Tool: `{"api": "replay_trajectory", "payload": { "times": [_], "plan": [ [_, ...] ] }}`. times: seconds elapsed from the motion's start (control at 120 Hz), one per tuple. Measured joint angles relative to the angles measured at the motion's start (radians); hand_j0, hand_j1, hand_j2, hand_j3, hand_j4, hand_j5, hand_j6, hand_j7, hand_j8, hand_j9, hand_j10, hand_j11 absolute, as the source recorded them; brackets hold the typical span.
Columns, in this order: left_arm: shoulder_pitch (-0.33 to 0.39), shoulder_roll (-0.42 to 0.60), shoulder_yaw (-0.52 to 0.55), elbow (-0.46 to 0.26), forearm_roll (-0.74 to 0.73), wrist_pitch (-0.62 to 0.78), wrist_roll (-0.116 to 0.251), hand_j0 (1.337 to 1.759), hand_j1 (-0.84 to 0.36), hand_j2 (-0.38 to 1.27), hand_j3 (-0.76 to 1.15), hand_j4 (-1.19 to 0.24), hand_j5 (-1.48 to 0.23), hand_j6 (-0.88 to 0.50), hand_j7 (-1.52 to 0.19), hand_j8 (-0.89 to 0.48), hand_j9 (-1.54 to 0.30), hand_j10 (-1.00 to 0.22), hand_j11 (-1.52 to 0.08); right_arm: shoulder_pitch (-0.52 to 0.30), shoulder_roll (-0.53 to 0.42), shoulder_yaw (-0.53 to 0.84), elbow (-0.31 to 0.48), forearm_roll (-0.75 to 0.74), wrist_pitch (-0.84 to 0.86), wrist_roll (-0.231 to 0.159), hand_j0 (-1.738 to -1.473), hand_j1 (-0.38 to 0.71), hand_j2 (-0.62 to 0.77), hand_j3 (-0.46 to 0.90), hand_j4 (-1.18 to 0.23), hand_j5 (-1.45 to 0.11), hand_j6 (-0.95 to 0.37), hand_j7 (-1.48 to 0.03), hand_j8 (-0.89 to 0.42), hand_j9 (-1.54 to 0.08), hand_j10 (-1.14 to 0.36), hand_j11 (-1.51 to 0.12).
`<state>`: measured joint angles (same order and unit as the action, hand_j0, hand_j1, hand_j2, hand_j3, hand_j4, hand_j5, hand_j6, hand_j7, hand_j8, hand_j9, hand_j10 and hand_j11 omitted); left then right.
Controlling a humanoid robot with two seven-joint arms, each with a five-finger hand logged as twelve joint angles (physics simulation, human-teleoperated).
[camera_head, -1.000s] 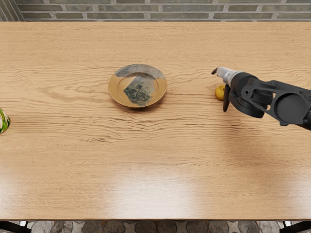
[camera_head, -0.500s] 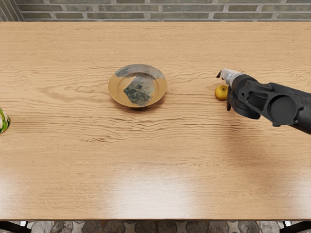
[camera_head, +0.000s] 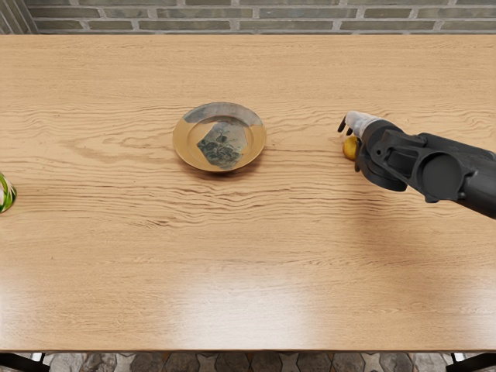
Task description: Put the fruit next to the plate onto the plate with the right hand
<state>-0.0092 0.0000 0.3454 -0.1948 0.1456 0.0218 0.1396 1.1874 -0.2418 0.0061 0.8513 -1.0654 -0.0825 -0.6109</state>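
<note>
The right robot hand (camera_head: 359, 132) hangs right over the small yellow fruit (camera_head: 349, 147), hiding part of it; whether it is open or gripping cannot be told. The fruit lies on the worktop (camera_head: 248, 256), well apart from the golden plate (camera_head: 219, 136) and to its right; a green object (camera_head: 5, 193) shows at the left edge.

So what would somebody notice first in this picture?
Probably the shiny gold plate in the middle of the wooden table. Next, the black right hand over on the right side, beside a small yellow fruit that it partly hides. A green thing peeks in at the left edge.
</note>
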Motion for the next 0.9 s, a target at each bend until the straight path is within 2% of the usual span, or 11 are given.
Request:
{"api": "replay_trajectory", "payload": {
  "times": [0.575, 0.808, 0.9],
  "plan": [
    [0.000, 0.000, 0.000, 0.000, 0.000, 0.000, 0.000, 1.658, 0.35, 0.00, 0.00, 0.00, 0.00, 0.00, 0.00, 0.00, 0.00, 0.00, 0.00, -0.008, 0.002, -0.003, -0.011, 0.004, -0.022, 0.000, -1.658, 0.15, -0.08, 0.00, -0.42, -0.54, -0.42, -0.54, -0.41, -0.54, -0.42, -0.54],
    [0.000, 0.000, 0.000, 0.000, 0.000, 0.000, 0.000, 1.658, 0.35, 0.00, 0.00, 0.00, 0.00, 0.00, 0.00, 0.00, 0.00, 0.00, 0.00, -0.020, 0.008, -0.004, -0.010, -0.007, -0.045, 0.000, -1.658, 0.18, -0.07, 0.00, -0.50, -0.54, -0.41, -0.59, -0.37, -0.59, -0.47, -0.59],
    [0.000, 0.000, 0.000, 0.000, 0.000, 0.000, 0.000, 1.658, 0.35, 0.00, 0.00, 0.00, 0.00, 0.00, 0.00, 0.00, 0.00, 0.00, 0.00, -0.022, 0.009, -0.004, -0.009, -0.005, -0.049, 0.000, -1.658, 0.22, -0.08, 0.00, -0.53, -0.58, -0.44, -0.63, -0.41, -0.63, -0.50, -0.63]
  ]
}}
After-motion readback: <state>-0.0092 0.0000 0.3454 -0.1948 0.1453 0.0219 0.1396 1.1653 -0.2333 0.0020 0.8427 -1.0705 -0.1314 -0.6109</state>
